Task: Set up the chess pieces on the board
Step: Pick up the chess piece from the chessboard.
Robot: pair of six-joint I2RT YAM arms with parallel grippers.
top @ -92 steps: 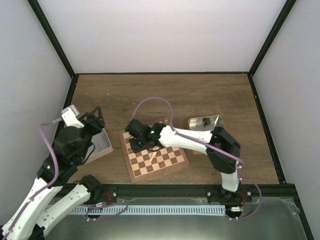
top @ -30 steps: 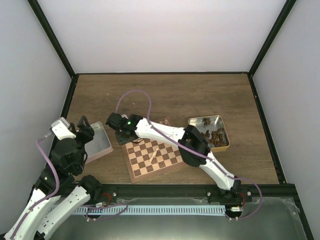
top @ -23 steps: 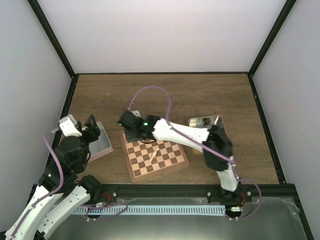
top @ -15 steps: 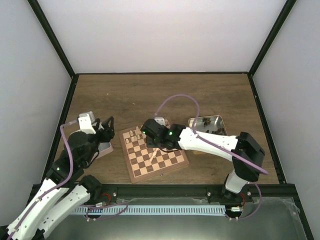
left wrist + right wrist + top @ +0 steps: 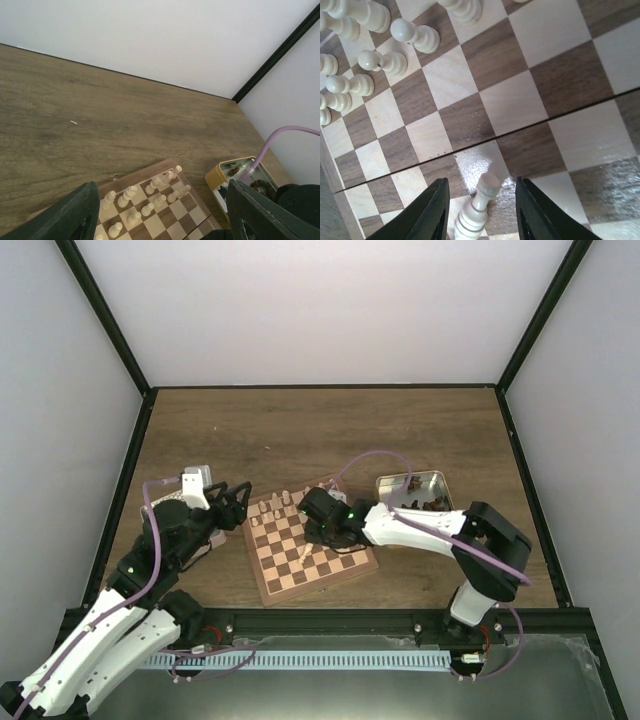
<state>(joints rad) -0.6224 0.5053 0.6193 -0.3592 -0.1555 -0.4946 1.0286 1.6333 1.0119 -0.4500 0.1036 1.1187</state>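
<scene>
The board point(image 5: 335, 562) lies in the middle of the table. Several cream chess pieces point(image 5: 268, 512) stand in two rows along its far side. In the left wrist view the same pieces point(image 5: 142, 197) sit just beyond my left gripper point(image 5: 162, 187), which is open and empty. That left gripper point(image 5: 238, 506) hovers at the board's left edge. My right gripper point(image 5: 333, 533) is low over the board's middle. It point(image 5: 481, 187) is open, its jaws either side of one cream piece point(image 5: 479, 206) lying on its side, without touching it.
A silver tin point(image 5: 413, 486) holding dark brown pieces stands right of the board, and its gold-coloured wall point(image 5: 219, 179) shows in the left wrist view. A second tin point(image 5: 204, 538) is mostly hidden under my left arm. Black frame rails border the table.
My right gripper has moved from the board's far left corner to its middle, uncovering the cream rows. The left arm has swung in to the board's left edge.
</scene>
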